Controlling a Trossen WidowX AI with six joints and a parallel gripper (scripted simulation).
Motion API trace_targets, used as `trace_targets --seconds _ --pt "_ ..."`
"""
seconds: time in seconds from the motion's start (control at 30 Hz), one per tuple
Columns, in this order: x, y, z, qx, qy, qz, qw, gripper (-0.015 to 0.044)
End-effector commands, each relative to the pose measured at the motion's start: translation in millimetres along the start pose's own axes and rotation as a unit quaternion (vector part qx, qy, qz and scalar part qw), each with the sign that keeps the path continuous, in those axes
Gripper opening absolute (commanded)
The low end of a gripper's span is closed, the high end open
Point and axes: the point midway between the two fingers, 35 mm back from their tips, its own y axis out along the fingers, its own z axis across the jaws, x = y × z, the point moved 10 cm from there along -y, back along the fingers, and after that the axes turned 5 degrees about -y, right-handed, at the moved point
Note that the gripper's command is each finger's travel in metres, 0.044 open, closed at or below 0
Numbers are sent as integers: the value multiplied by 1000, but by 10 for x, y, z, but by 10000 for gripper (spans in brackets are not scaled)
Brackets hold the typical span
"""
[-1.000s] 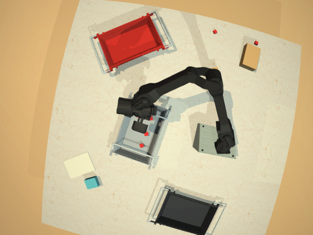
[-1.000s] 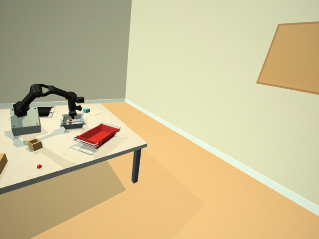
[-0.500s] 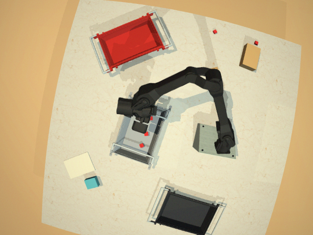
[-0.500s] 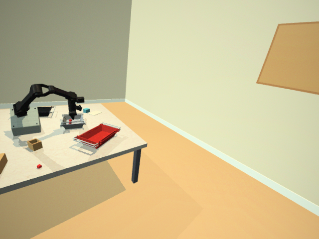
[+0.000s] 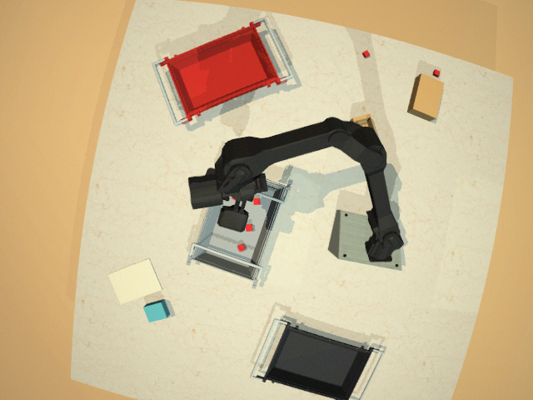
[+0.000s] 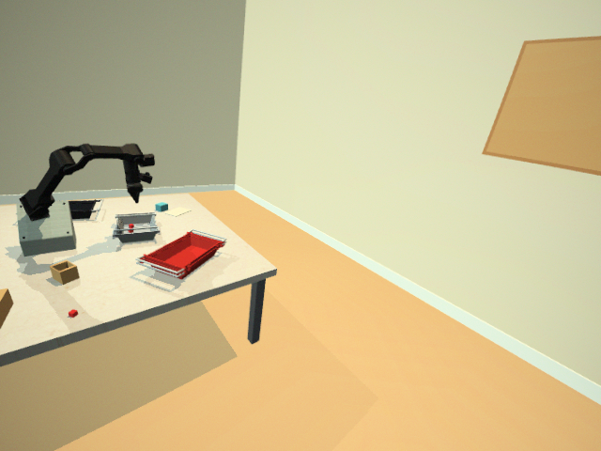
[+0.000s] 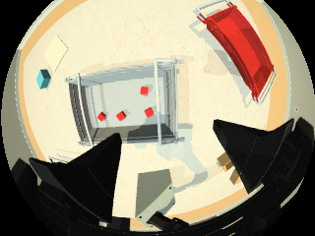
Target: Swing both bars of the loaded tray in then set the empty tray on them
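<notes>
The grey tray [image 5: 234, 268] [image 6: 138, 236] [image 7: 123, 100] stands upright with several small red blocks [image 5: 248, 227] [image 7: 144, 90] on its floor. One wire bar [image 5: 226, 256] [image 7: 85, 108] lies across its top near one end, and the other bar [image 5: 273, 198] [image 7: 157, 98] lies across near the opposite end. An empty red tray [image 5: 221, 72] [image 6: 187, 252] [image 7: 246, 44] and an empty black tray [image 5: 318, 359] [image 6: 83, 209] stand apart from it, bars out over their ends. My gripper [image 6: 136, 199] [image 7: 168, 131] is open and empty, raised above the grey tray; the arm hides its fingertips in the top view.
A teal block [image 5: 156, 311] [image 6: 161, 207] [image 7: 43, 79] stands beside a flat cream sheet [image 5: 135, 280] [image 7: 56, 51]. A small open wooden box [image 6: 65, 272], an orange block [image 5: 427, 95] and two loose red cubes [image 5: 366, 53] [image 5: 436, 72] are on the table. The arm stands on a grey base [image 5: 352, 232].
</notes>
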Motion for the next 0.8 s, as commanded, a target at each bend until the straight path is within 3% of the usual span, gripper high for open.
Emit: trace_targets --seconds 0.0,0.37,0.77 --pt "-4 74 94 3 -1 8 1000 440" --pt "-378 -42 1622 58 -4 -10 998 440" --pt "-1427 91 2988 75 -1 12 997 440"
